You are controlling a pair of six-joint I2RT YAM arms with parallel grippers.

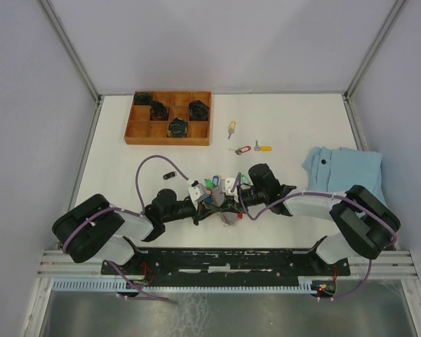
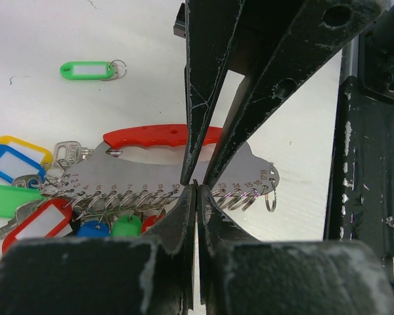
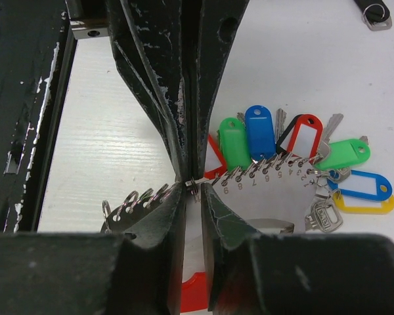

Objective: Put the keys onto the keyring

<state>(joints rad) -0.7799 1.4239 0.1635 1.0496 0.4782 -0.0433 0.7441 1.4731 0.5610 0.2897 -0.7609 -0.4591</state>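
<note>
The left gripper (image 2: pixel 194 186) is clenched on the thin edge of the keyring (image 2: pixel 118 176), a bunch with a red curved strap, a grey numbered metal plate fringed with small wire loops, and blue, green, red and yellow plastic tags. So slight a bite could let the plate swivel or slip out if it is tugged from 3 o'clock. The right gripper (image 3: pixel 192 186) has its fingertips at one wire loop at the plate's edge, how firmly closed I cannot tell. It may nip a neighbouring loop too, or lose its own when pulling. Seen from overhead, the keyring lies between the claws, at 3 o'clock of the left and 9 o'clock of the right, touching both. The loose keys (image 1: pixel 243 149), small silver metal ones with oblong plastic tags, lie well apart toward 12 o'clock of the right gripper, so none is in hand to thread.
</note>
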